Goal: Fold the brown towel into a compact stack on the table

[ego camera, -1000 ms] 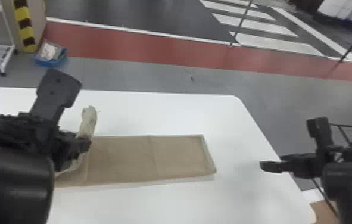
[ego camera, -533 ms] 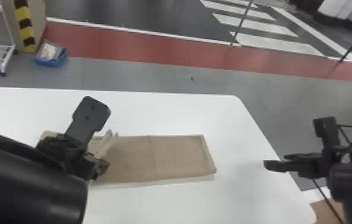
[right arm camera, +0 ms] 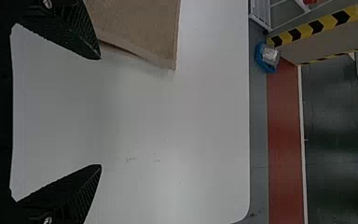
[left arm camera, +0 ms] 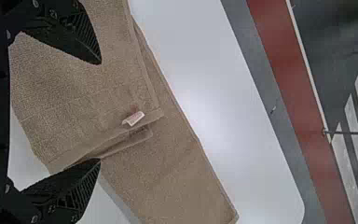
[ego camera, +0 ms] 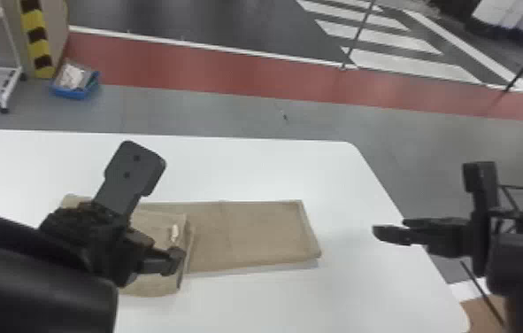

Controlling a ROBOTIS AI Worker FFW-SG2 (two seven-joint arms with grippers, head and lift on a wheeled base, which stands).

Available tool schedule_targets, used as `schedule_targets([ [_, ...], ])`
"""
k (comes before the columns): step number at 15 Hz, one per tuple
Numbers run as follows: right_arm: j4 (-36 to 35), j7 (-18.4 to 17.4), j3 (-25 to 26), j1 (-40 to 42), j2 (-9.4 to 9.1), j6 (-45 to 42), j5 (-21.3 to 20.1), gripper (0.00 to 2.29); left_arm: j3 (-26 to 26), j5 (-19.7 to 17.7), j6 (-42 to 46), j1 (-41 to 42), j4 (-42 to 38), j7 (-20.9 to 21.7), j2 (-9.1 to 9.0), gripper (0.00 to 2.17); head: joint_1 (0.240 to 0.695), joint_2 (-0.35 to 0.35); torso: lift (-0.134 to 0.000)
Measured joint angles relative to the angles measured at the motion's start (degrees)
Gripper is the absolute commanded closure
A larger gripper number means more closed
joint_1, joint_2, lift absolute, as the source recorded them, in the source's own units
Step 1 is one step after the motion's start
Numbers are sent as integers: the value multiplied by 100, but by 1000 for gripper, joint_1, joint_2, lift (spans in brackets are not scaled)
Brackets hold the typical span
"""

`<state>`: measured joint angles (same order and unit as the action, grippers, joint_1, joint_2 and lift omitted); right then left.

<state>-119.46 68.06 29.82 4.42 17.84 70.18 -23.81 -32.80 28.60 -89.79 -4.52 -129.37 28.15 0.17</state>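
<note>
Likely light and limp, the towel (ego camera: pixel 251 239) lies on the table (ego camera: pixel 362 292) below the left gripper (left arm camera: pixel 100 111), fingers apart as on the right gripper (right arm camera: pixel 101 112), and wants all layers pinched nearest the right fingers.

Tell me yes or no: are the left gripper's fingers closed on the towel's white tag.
No, the left gripper's fingers stand apart, and the white tag lies free on the towel.

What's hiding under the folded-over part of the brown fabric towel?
Beneath the folded-over flap of the brown fabric towel is more of that towel, poking out past the flap's edge. The middle is covered, so I can't see what else is there.
</note>
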Motion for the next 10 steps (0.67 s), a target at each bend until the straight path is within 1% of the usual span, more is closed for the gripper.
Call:
schedule_targets([
  [2,-400,8,-233,12,-229,392,83,49,183,32,0,116,-261,58,0,36,695,-350,-124],
  [4,-726,1,-534,15,-482,867,166,60,532,57,0,293,-525,276,0,103,695,-350,-124],
  [6,-901,-45,-858,15,-758,1254,225,70,973,62,0,511,-778,550,0,134,695,-346,-124],
  [8,-942,-179,-1175,-7,-1037,1347,245,83,1533,0,0,755,-1035,773,0,134,695,-282,-124],
  [9,-947,-208,-1287,-46,-1151,1349,272,87,1772,-53,0,850,-1118,806,0,134,695,-244,-124],
  [10,-960,-244,-1425,-95,-1268,1339,309,97,2031,-144,0,955,-1206,823,0,134,695,-167,-124],
])
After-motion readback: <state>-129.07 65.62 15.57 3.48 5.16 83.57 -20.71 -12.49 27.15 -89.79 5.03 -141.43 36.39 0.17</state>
